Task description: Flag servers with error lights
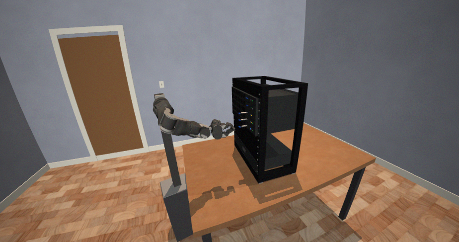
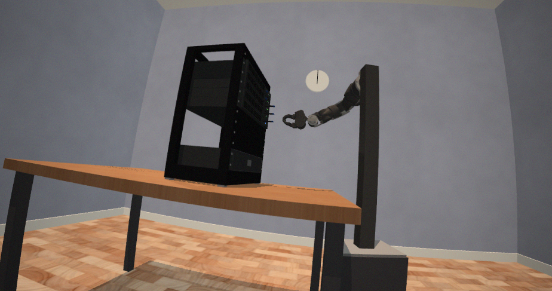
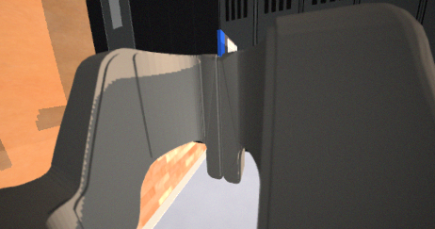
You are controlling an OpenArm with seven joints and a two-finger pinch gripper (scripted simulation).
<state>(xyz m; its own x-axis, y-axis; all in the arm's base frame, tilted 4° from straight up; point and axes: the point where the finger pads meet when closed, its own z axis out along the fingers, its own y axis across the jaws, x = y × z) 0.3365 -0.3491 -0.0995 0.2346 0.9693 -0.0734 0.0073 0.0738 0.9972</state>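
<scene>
The black server rack [image 1: 299, 128] [image 2: 230, 142] stands upright on the wooden table [image 1: 324, 158] [image 2: 231, 201]. Several servers fill its upper part. Three white information tags stick out of the front, one above the other; the lowest tag is about level with my gripper. Small blue and green lights dot the front; I cannot make out a yellow one. My gripper [image 1: 231, 127] [image 2: 285, 120] [image 3: 229, 117] is shut and empty. It hovers a short way in front of the rack, touching nothing. In the wrist view a blue-edged tag end [image 3: 221, 42] shows just past the fingers.
The arm's mount post [image 1: 171, 157] [image 2: 367, 154] stands on a dark pedestal at the table's near corner. The rack's lower bay is open, with one unit at the bottom. A door and a wall clock [image 2: 316, 80] are behind.
</scene>
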